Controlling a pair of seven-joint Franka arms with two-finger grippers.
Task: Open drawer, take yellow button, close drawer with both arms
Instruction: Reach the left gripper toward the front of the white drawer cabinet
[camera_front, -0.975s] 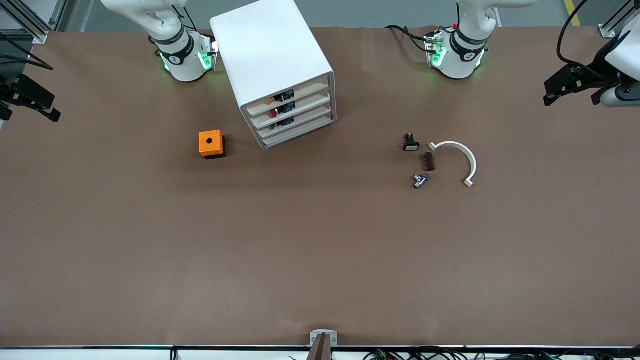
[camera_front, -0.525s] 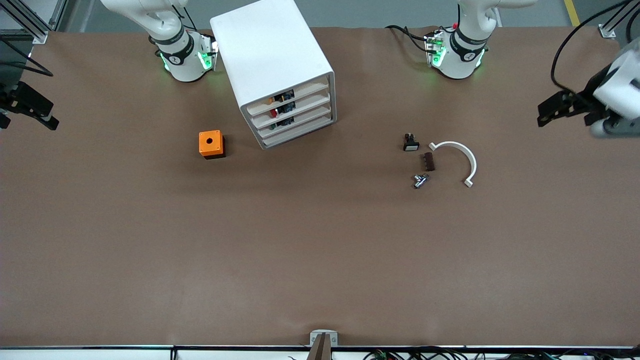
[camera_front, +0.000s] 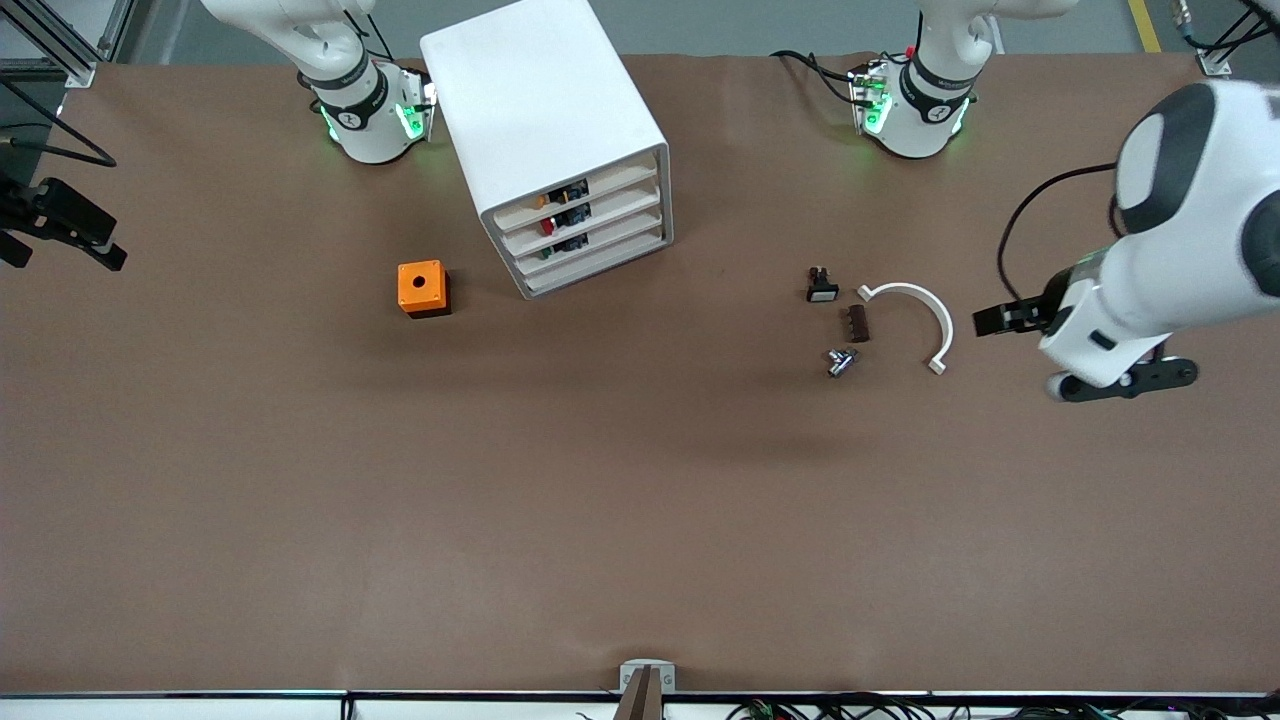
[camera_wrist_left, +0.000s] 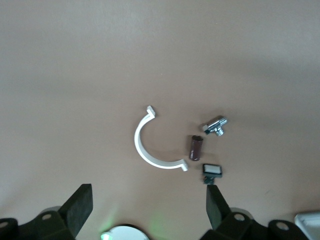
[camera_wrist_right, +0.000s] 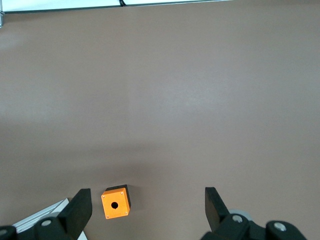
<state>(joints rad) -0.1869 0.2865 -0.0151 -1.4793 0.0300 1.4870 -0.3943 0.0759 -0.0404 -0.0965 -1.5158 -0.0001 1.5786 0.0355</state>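
Note:
The white cabinet (camera_front: 540, 110) stands near the right arm's base, with all three drawers shut. The topmost drawer (camera_front: 600, 190) is closed. Through its front gap I see a small orange, black and blue piece, the button (camera_front: 556, 196). My left gripper (camera_front: 1040, 350) hangs open and empty above the table, beside a white arc-shaped clip (camera_front: 915, 320), toward the left arm's end. In the left wrist view (camera_wrist_left: 148, 215) its fingers (camera_wrist_left: 80, 210) stand wide apart. My right gripper (camera_front: 60, 250) is open and empty at the right arm's end of the table, and it also shows in the right wrist view (camera_wrist_right: 147, 215).
An orange cube with a round hole (camera_front: 423, 288) sits beside the cabinet and shows in the right wrist view (camera_wrist_right: 116, 202). A black-and-white switch part (camera_front: 822, 287), a brown piece (camera_front: 857, 323) and a metal fitting (camera_front: 840, 361) lie by the clip (camera_wrist_left: 152, 145).
The left arm has swung in from the table's end and come over the spot beside the white clip. The right gripper has shifted only slightly.

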